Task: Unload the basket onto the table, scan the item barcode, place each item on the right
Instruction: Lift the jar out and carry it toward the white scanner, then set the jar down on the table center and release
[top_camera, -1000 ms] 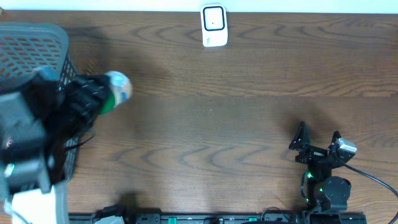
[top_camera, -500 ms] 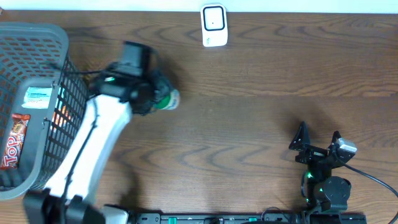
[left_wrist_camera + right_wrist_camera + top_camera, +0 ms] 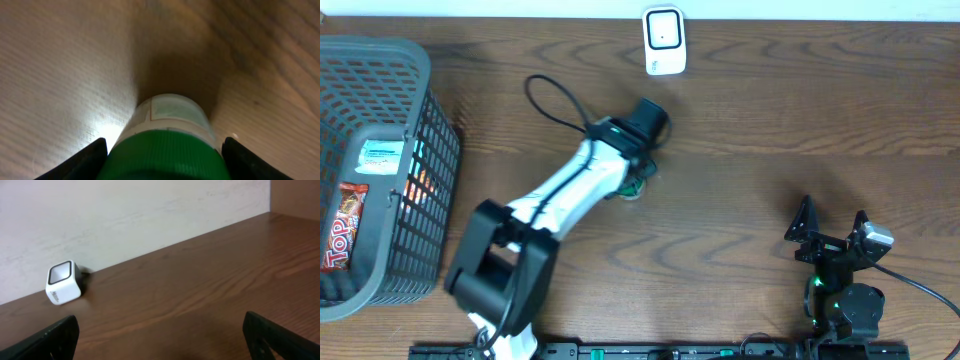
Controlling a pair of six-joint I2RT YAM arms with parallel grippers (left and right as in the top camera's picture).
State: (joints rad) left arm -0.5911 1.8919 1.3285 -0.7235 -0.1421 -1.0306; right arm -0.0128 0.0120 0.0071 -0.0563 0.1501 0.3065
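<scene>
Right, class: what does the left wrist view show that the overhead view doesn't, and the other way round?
Only the left wrist view: the bottle up close, its green cap gripped in the left pincer. Only the overhead view: the grey basket with packets inside, the white scanner, and the open right pincer. Both: the bottle and the wooden table.

A dark wooden table (image 3: 750, 130) carries a grey mesh basket (image 3: 438, 190) at its left end and a small white scanner (image 3: 663, 42) standing by the far edge.
</scene>
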